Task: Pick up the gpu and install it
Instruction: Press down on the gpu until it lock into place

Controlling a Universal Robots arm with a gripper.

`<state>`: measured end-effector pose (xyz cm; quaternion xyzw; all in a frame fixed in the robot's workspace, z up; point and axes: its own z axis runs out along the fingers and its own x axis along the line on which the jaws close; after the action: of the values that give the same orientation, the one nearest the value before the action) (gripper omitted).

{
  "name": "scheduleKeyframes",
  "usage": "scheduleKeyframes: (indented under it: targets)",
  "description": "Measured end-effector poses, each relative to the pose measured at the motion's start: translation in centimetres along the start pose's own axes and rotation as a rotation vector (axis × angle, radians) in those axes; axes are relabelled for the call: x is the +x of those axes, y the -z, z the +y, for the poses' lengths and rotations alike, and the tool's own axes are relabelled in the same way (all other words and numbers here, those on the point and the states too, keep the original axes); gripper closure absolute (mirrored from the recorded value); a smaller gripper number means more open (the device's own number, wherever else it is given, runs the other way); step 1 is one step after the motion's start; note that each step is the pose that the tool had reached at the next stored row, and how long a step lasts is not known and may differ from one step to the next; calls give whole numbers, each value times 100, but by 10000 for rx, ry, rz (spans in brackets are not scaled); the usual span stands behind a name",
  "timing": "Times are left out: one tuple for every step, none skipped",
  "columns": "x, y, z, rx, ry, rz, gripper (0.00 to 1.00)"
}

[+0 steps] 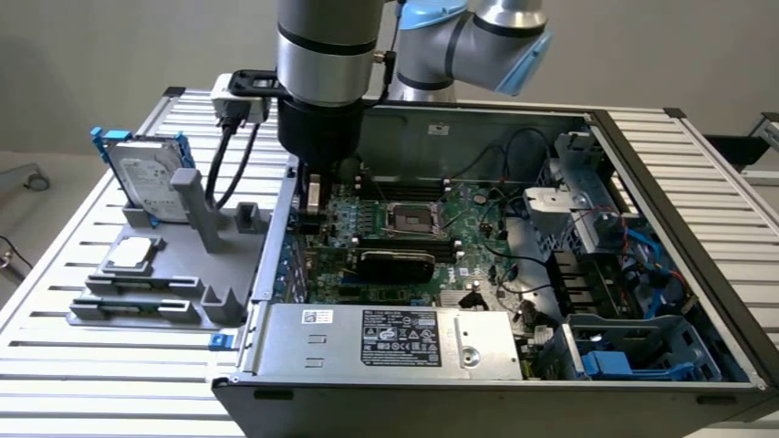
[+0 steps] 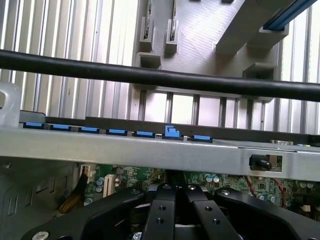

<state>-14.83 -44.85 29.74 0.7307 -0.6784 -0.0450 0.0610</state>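
Gripper (image 2: pixel 176 197), nearest the wrist camera, fingers closed together with nothing visibly held, above the motherboard (image 1: pixel 414 228). GPU (image 1: pixel 396 262) lies inside the open computer case (image 1: pixel 681 274), below the CPU socket (image 1: pixel 410 218).

Plain grey wall (image 1: pixel 109 55) behind a ribbed aluminium table (image 1: pixel 73 365), pale floor (image 1: pixel 18 210) beside it.

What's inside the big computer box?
Inside the open computer case you can see a green motherboard, a black gpu, cables and a silver power supply. The robot arm covers part of the board, hiding what's underneath.
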Motion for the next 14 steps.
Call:
scheduleKeyframes:
  targets:
    - [-1, -1, 5, 0, -1, 3, 89]
    - [-2, -2, 8, -2, -2, 6, 89]
    - [-2, -2, 11, -4, -4, 14, 89]
    - [-1, -1, 12, -6, -8, 27, 89]
    - [-1, -2, 12, -7, -9, 47, 89]
    - [-1, -3, 12, -8, -14, 70, 89]
    - [-2, -4, 12, -9, -19, 100, 89]
    - [-2, -3, 12, -13, -24, 133, 89]
    - [-2, -2, 12, -16, -29, 167, 89]
    - [-3, -2, 12, -19, -34, 203, 89]
    - [-4, -2, 12, -22, -39, 236, 89]
    - [-5, -2, 12, -24, -43, 269, 89]
    - [-6, -2, 12, -26, -50, 306, 89]
    - [-7, -2, 12, -28, -57, 350, 89]
